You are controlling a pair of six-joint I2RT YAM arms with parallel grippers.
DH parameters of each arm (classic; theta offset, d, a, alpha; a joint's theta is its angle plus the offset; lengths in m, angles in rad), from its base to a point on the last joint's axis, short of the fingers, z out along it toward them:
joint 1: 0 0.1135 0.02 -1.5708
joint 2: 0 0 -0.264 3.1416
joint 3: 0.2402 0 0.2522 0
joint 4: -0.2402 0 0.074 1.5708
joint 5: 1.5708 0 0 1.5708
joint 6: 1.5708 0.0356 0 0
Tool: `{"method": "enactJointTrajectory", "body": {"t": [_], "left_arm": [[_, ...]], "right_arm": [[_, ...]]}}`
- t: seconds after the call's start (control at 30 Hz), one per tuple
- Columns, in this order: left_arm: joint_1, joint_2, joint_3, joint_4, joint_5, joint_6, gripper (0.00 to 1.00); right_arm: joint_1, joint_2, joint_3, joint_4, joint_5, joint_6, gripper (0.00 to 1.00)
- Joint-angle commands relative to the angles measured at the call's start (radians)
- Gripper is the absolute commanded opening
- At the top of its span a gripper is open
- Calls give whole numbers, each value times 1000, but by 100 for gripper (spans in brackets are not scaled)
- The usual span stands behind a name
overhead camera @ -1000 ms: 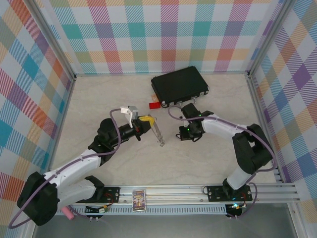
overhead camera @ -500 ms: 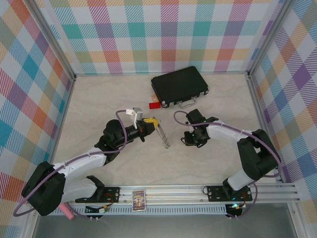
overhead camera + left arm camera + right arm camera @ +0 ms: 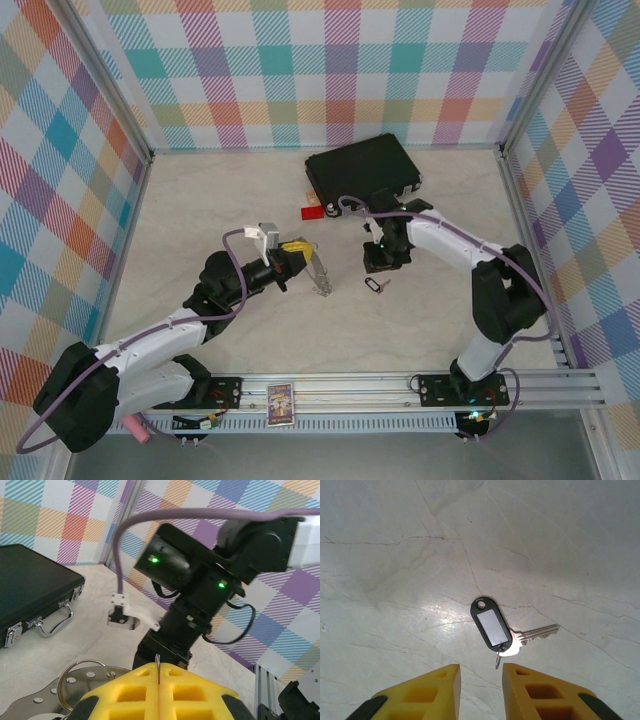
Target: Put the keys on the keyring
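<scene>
1. Lying flat on the tabletop [image 3: 190,210], far from every edge, the silver key [image 3: 492,627] looks light, stiff, slippery; take its black oval head.
2. Right gripper [image 3: 481,680] hovers above it, jaws spread; left gripper [image 3: 300,249] pinches the keyring [image 3: 319,273] upright.

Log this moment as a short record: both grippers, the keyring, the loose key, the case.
left gripper: shut on the keyring
right gripper: open, holding nothing
key with black tag: flat on the table, just ahead of the right fingertips
black case: closed, at the far side
</scene>
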Motion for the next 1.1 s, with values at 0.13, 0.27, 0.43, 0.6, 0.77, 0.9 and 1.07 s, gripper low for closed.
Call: {"method": "enactJointTrajectory", "body": {"t": [0.13,0.27,0.43,0.6,0.77,0.9,1.07], "left_arm": [[-14,-7,-11,63,-1,-11,0],[-17,0,-14,67,-2,-12,0],[-20,-11,-17,68,-3,-18,0],[-21,-14,-19,69,1,-21,0],[-22,-10,-20,75,3,-27,0],[-23,-5,-20,79,8,-29,0],[-23,-17,-22,73,3,-26,0]], "right_arm": [[-4,163,171,-279,-35,-88,27],[-5,220,205,-309,-48,-87,26],[-5,265,202,-313,-53,-91,25],[-5,288,182,-314,-58,-86,24],[-4,326,197,-310,-53,-89,22],[-5,356,216,-310,-44,-92,21],[-5,377,216,-306,-44,-92,18]]}}
